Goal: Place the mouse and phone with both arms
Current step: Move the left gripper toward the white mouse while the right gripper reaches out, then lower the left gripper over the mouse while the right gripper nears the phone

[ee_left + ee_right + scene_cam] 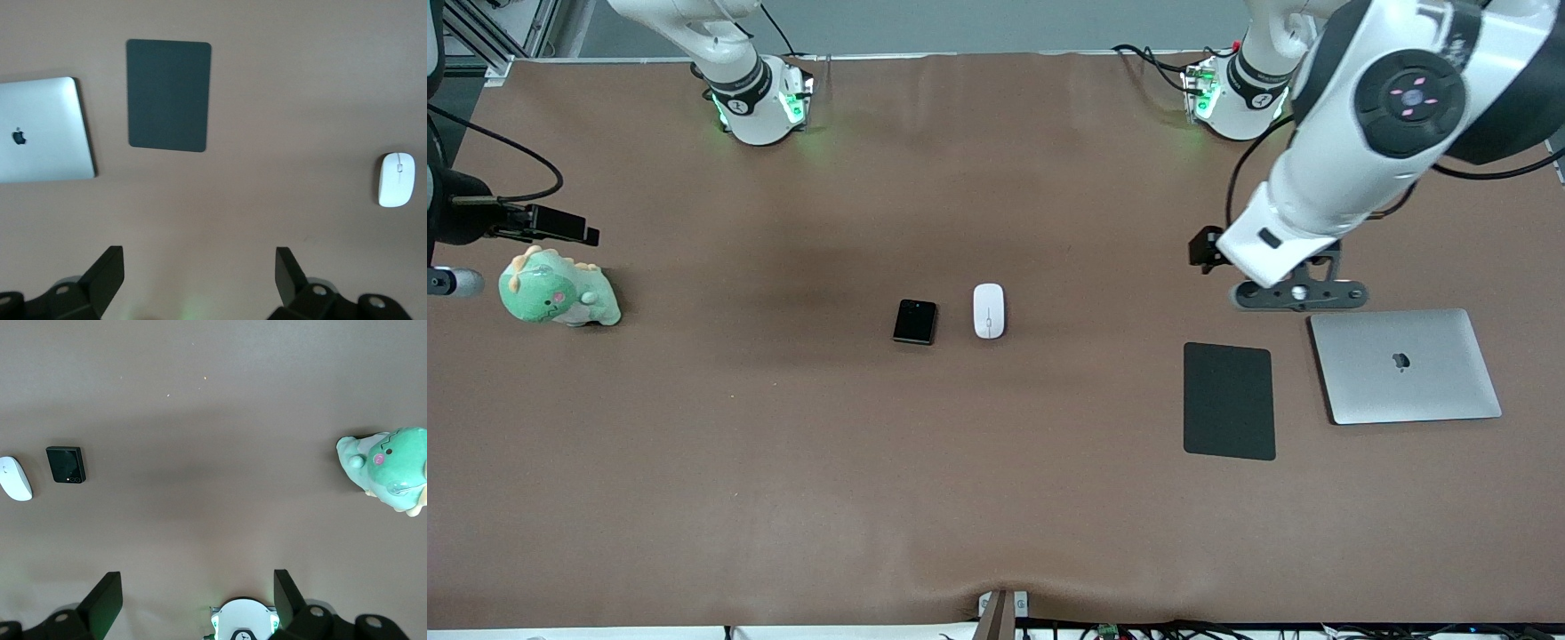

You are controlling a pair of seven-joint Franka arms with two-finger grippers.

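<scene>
1. One mouse (989, 310) and one phone (915, 321) lie side by side at mid-table; one pad (1228, 400), one laptop (1404, 365), one plush toy (558, 289).
2. Left gripper (200, 277) hangs wide apart, empty, above bare table near the pad.
3. Right gripper (198, 600) hangs wide apart, empty, near the toy.

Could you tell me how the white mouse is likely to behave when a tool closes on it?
The mouse looks glossy and domed, so fingers may slip off its curved sides. It lies flat, so it should slide, not roll. It looks small, probably light.
</scene>
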